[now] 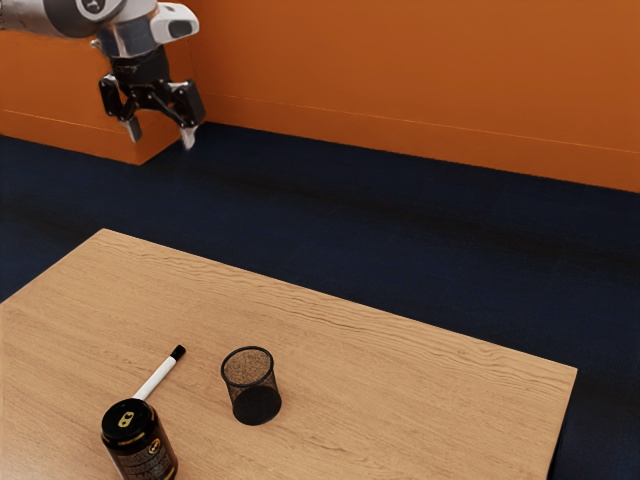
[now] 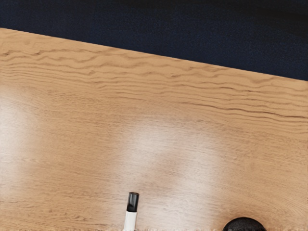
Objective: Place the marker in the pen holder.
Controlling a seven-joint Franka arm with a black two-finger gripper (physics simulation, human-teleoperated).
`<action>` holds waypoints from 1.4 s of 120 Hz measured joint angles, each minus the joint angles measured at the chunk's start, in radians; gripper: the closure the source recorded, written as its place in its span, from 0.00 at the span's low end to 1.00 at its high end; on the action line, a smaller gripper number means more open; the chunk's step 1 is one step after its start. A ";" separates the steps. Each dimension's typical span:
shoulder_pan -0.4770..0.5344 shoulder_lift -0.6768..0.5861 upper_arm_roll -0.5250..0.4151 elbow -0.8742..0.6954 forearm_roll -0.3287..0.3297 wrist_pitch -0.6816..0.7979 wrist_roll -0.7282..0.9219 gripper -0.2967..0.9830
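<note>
While my tool (image 1: pixel 161 135) hangs up high, over past the far left corner of the worktop (image 1: pixel 400 410) in the exterior view, its two fingers (image 1: pixel 188 138) are spread apart with just air between them. It is well apart from all the things on the wood.

The marker (image 1: pixel 155 378) is lying down flat on the worktop. It is white with a black cap (image 1: pixel 178 352), and the cap end points away from the jar (image 1: pixel 139 440). The jar is dark, with a black lid that has a gold mark on top, and it stands up straight. It hides the marker's other end in the exterior view, so I cannot tell if they touch.

The pen holder (image 1: pixel 252 388) stands upright near the marker, on the exterior view's right of it. It is a black mesh cup with a round, open top. The marker is outside it.

Behind the worktop I see the dark blue floor (image 1: pixel 400 240) and a big orange wall (image 1: pixel 430 80).
</note>
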 joint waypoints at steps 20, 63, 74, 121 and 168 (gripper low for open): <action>-0.038 -0.002 0.003 -0.034 0.002 -0.037 -0.010 0.23; -0.093 0.057 0.020 -0.494 0.004 0.156 -0.022 0.23; -0.020 0.125 0.020 -0.524 0.004 0.221 -0.017 0.24; 0.047 0.188 0.028 -0.636 0.007 0.395 0.005 0.24; 0.077 0.272 0.028 -0.633 0.007 0.478 0.024 0.24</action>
